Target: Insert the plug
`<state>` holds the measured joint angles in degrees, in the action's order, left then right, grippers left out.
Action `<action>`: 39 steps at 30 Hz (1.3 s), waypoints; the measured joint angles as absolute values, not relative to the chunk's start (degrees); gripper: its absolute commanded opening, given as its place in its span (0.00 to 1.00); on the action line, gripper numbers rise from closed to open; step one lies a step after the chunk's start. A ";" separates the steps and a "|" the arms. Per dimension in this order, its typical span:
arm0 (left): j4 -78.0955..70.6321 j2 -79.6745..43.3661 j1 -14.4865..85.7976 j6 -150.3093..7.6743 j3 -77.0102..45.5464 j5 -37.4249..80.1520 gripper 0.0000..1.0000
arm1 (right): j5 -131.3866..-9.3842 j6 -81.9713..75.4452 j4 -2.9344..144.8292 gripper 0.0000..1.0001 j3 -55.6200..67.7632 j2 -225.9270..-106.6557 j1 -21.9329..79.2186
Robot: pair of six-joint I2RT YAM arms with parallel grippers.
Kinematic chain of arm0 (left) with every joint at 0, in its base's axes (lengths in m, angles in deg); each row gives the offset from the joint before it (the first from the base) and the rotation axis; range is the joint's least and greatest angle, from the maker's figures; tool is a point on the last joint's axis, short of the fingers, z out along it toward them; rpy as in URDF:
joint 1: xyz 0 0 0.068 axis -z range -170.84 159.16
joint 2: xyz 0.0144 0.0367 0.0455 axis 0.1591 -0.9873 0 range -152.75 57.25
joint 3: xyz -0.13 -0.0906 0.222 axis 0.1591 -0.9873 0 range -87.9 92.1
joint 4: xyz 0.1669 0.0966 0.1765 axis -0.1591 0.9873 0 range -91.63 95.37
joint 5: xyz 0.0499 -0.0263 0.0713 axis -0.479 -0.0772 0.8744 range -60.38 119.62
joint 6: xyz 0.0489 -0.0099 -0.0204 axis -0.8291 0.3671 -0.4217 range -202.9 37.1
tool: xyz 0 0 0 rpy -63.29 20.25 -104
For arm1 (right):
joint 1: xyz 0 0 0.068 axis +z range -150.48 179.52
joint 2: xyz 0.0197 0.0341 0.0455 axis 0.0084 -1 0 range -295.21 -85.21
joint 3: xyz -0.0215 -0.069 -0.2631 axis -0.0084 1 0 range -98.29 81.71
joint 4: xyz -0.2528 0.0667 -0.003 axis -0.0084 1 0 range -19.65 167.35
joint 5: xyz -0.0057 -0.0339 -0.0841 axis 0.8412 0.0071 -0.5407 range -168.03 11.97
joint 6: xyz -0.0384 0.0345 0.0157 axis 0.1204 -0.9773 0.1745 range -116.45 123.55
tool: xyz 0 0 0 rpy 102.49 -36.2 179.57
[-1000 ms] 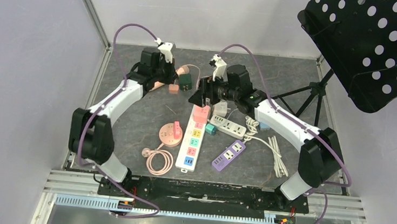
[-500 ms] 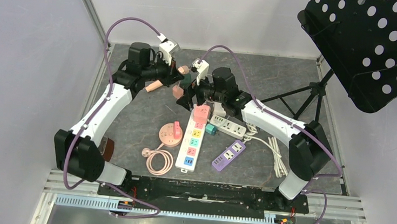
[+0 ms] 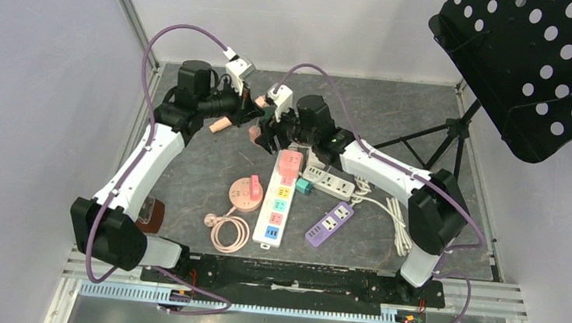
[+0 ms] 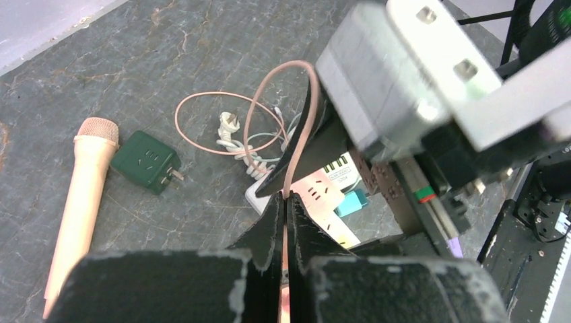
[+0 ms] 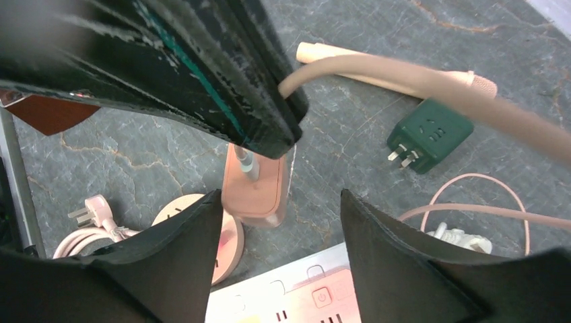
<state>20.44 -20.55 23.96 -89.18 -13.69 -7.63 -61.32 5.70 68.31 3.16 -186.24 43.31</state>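
Note:
My left gripper [image 3: 251, 110] is shut on a thin pink cable [image 4: 291, 145], well above the table at the back. A pink plug [image 3: 255, 133] hangs from that cable just below it. In the right wrist view the plug [image 5: 256, 185] hangs under the left gripper's black fingers [image 5: 222, 81]. My right gripper [image 3: 271, 133] is open, and in its own view its gripper [image 5: 281, 202] has the plug just beyond the two fingertips, untouched. The multicoloured power strip [image 3: 280, 196] lies below, its pink end [image 5: 303, 293] under the right gripper.
A green adapter [image 4: 145, 161] and a pink microphone [image 4: 81, 195] lie at the back left. A round pink socket [image 3: 245, 191], a white strip [image 3: 329, 183], a purple strip [image 3: 330, 223] and a coiled pink cable [image 3: 230, 233] lie nearer. A black music stand [image 3: 541, 67] stands at right.
The left gripper has risen with the pink cable, lifting the plug off the table. The right arm has swung left, bringing its open gripper up to the hanging plug.

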 measured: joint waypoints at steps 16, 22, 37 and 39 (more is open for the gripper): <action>20.83 -19.06 23.90 -89.05 -13.69 -9.44 0.19 | -64.33 5.38 65.95 0.00 3.16 -187.12 45.54; 20.57 -17.40 23.90 -85.22 -13.73 -5.42 0.54 | -69.84 1.53 63.54 0.00 6.00 -185.87 47.07; 28.68 -3.32 23.90 -59.81 -20.55 28.89 0.60 | -93.25 -24.41 67.50 0.00 3.60 -186.22 57.93; 31.23 -2.69 23.90 -56.99 -21.84 33.68 0.60 | -96.77 -26.36 68.96 0.00 1.79 -188.34 59.90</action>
<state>31.23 -2.69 23.90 -56.99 -21.84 33.68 -96.77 -26.36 68.96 1.79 -188.34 59.90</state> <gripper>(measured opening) 0.608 0.333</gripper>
